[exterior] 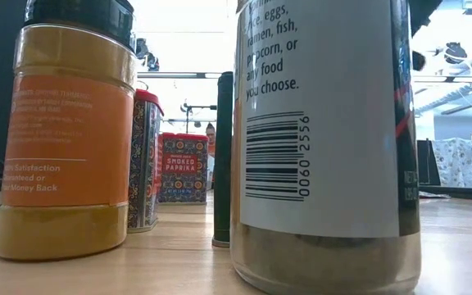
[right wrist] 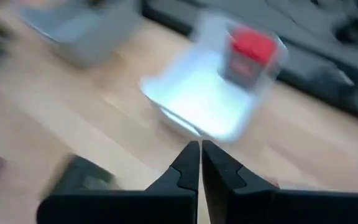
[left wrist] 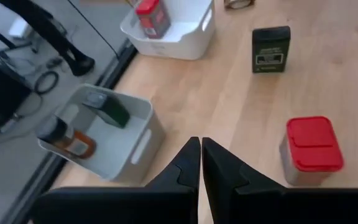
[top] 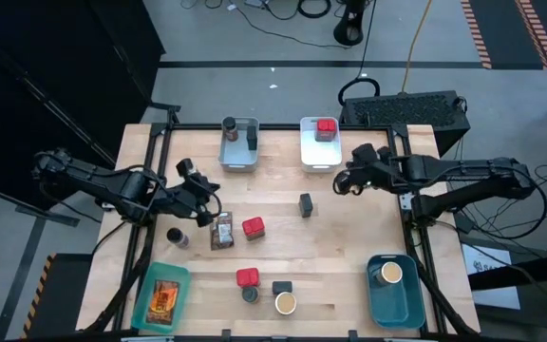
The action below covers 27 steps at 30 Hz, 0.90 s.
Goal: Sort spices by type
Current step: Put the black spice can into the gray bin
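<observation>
The wooden worktop (top: 349,237) still has spices loose in its middle and near its front edge. The left gripper (top: 200,212) and right gripper (top: 343,183) are both pinched together, holding nothing. Next, one must spread and grab the dark green tin (top: 253,227).

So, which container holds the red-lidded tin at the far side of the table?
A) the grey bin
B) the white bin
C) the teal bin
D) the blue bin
B: in the high view the red-lidded tin sits inside the white bin at the table's far edge, and the left wrist view shows the same tin in that bin.
</observation>
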Motion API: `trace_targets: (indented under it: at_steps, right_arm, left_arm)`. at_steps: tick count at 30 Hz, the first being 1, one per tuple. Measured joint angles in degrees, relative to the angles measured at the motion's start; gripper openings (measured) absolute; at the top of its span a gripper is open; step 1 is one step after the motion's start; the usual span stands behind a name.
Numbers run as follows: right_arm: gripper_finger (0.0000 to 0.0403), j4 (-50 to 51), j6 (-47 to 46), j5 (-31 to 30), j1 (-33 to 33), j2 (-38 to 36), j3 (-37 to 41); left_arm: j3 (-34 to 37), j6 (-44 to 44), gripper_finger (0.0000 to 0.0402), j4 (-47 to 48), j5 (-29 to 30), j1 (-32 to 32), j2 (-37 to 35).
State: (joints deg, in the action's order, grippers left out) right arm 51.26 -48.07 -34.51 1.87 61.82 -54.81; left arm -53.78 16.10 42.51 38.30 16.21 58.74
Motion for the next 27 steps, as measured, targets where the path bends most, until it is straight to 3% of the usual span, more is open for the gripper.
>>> trace_targets:
  at_steps: [5, 14, 23, 27]
  right_arm:
    - [0.0, 4.8, -5.4, 4.7, 1.0, 4.5, -0.1]
    - [0.0, -4.8, 5.8, 19.8, 0.8, 7.8, -0.1]
    - [0.0, -16.7, 18.0, 20.1, -4.0, 8.8, -0.1]
    - [0.0, -25.0, 13.5, 15.0, -4.9, 10.5, -0.1]
  left_arm:
    - [0.0, -4.1, 0.002, -2.1, 0.8, 0.0, 0.0]
    - [0.0, -6.5, 0.002, -3.2, 2.4, 0.0, 0.0]
    - [0.0, -6.1, 0.002, -3.1, 2.3, 0.0, 0.0]
    - [0.0, -6.0, 0.002, -3.1, 2.3, 0.0, 0.0]
